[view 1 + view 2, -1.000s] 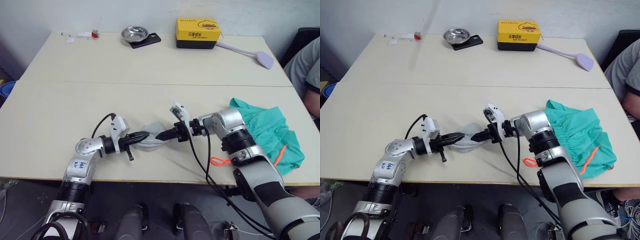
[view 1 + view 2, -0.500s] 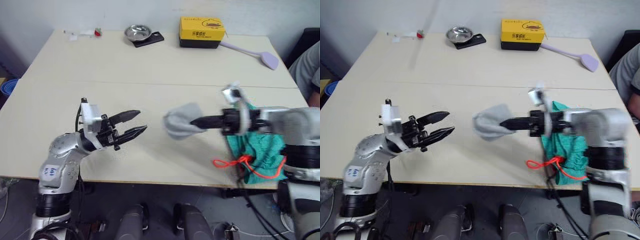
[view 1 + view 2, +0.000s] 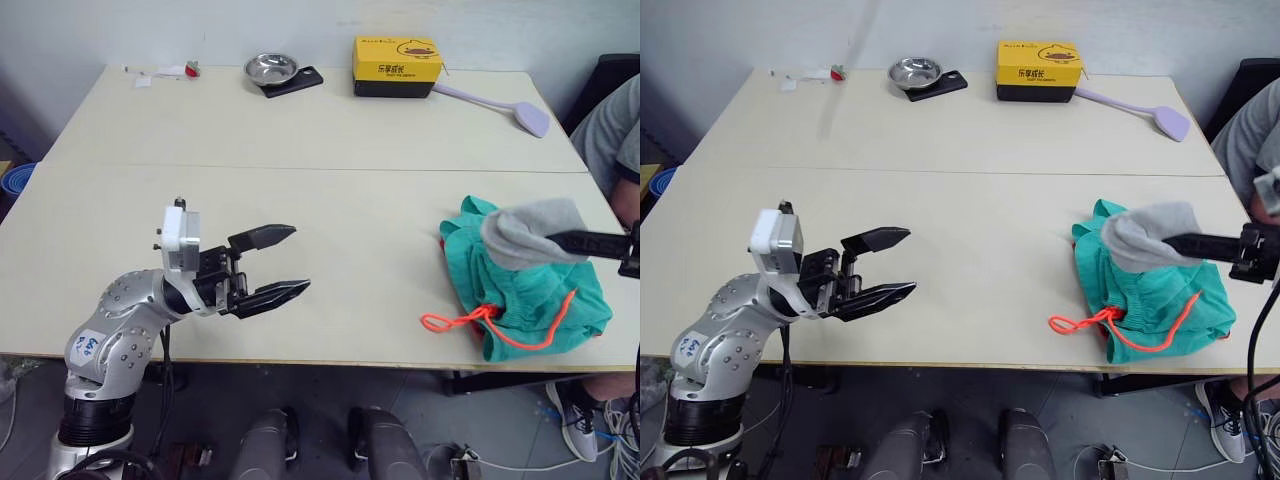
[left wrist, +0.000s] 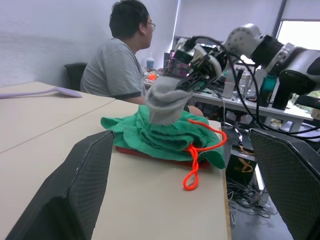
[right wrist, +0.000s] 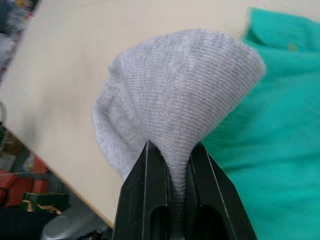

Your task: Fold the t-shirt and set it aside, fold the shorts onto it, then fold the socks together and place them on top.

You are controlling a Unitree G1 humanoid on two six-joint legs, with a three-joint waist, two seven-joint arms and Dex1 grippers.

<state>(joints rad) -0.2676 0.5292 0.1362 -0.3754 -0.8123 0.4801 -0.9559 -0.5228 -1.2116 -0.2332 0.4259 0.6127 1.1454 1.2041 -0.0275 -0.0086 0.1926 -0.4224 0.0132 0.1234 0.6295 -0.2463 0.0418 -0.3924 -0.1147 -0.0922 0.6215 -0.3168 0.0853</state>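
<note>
socks (image 3: 528, 232) | pinched in my right end effector (image 5: 170, 165), held above shorts (image 3: 520, 290) | left end effector (image 3: 285, 262) spread, nothing held

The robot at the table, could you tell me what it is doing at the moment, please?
It is finishing a laundry fold. The right gripper has its jaws shut on the grey socks, holding them just above the folded teal shorts near the table's right edge. In the left wrist view, a strip of the red t-shirt shows beneath the shorts. The left gripper hovers over the table with jaws open, holding nothing.
</note>
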